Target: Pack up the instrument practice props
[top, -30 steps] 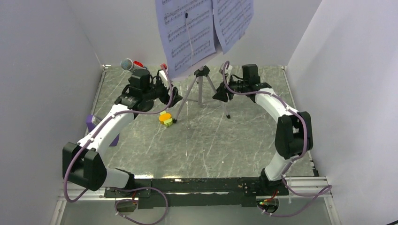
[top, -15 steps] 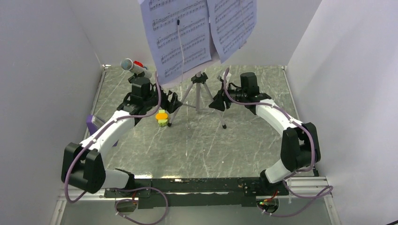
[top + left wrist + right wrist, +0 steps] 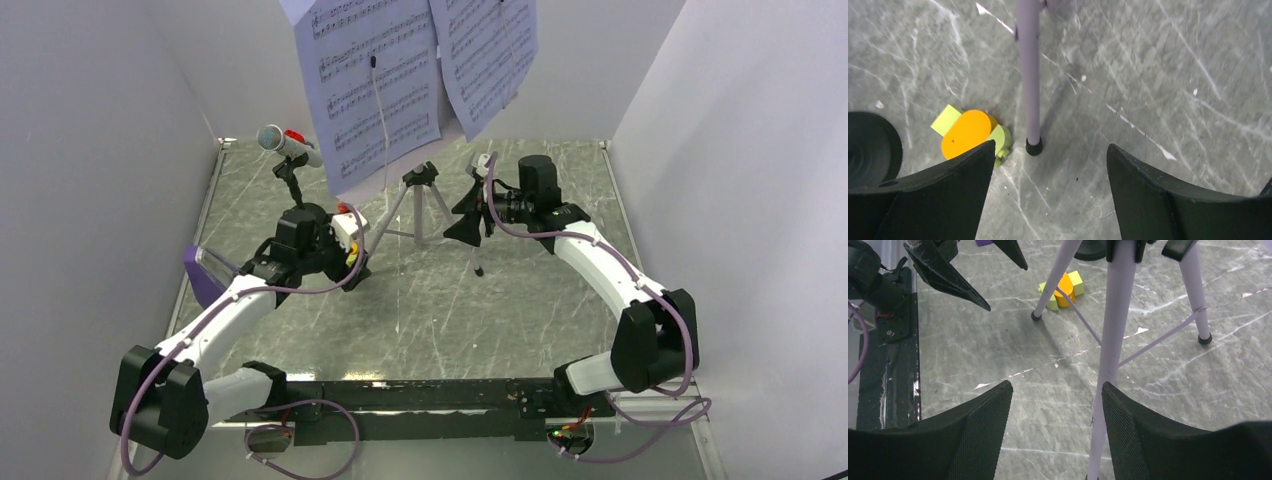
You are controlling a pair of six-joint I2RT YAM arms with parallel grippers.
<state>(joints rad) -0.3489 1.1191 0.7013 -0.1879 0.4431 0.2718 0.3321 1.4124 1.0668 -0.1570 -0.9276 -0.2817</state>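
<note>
Props for instrument practice stood unpacked on the grey veined surface (image 3: pixel 450 310), none of them put away yet. At the far left a purple wedge metronome (image 3: pixel 203 272) sat near the wall, partly hidden by the left forearm. Next came a silver microphone (image 3: pixel 272 137) raised on a thin black stand, its base covered in the overhead view by the left arm. The left hand (image 3: pixel 1050 148) hung low over the surface with its fingers spread wide and nothing between them. A small orange-and-yellow-green block (image 3: pixel 968 132) lay just beside one finger, and a rubber-tipped foot of the tripod stood just ahead of the gap, so the hand looked placed to take either one. In the middle stood the grey music stand on tripod legs (image 3: pixel 420 180), upright, its desk hidden behind the white sheet-music pages (image 3: pixel 375 90) resting on it. To the right, the right hand (image 3: pixel 1057 385) straddled another tripod leg with fingers parted. The leg ran close to one finger with clear space on the other side, so it was not clamped. The hand was probably there to steady or fold the stand.
</note>
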